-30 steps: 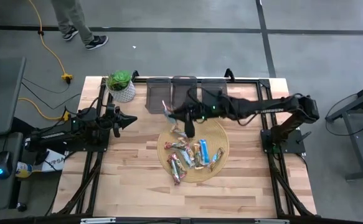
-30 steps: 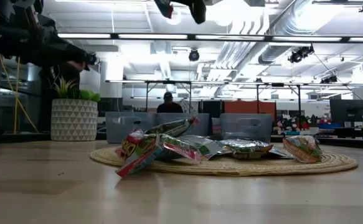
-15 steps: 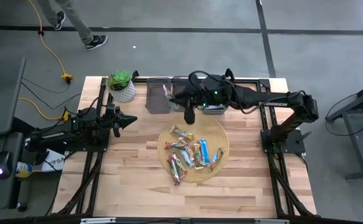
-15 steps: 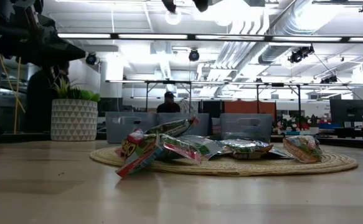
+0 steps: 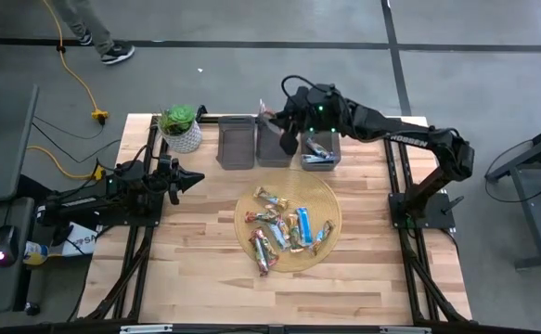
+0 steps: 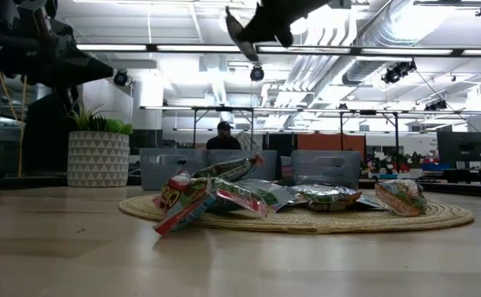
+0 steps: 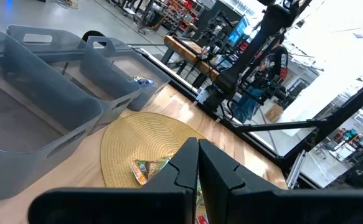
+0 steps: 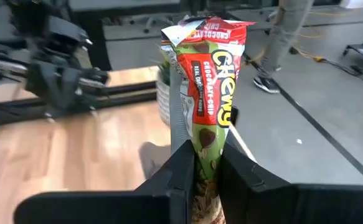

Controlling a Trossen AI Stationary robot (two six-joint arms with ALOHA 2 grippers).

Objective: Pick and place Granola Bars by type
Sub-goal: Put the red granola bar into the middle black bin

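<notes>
The right claw [image 8: 207, 163] is clamped on a red-and-green Chewy granola bar [image 8: 207, 93], holding it in the air above the middle grey bin [image 5: 272, 148]. The other bars [image 5: 284, 227] lie on the woven mat [image 5: 330, 199] and in the right grey bin. The left claw [image 7: 198, 163], pressed together and empty, waits over the surface's left edge.

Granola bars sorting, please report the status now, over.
Right gripper shut on a red-green chewy bar, above the middle grey bin. Left gripper shut, idle at table's left. Nothing in the way.
</notes>
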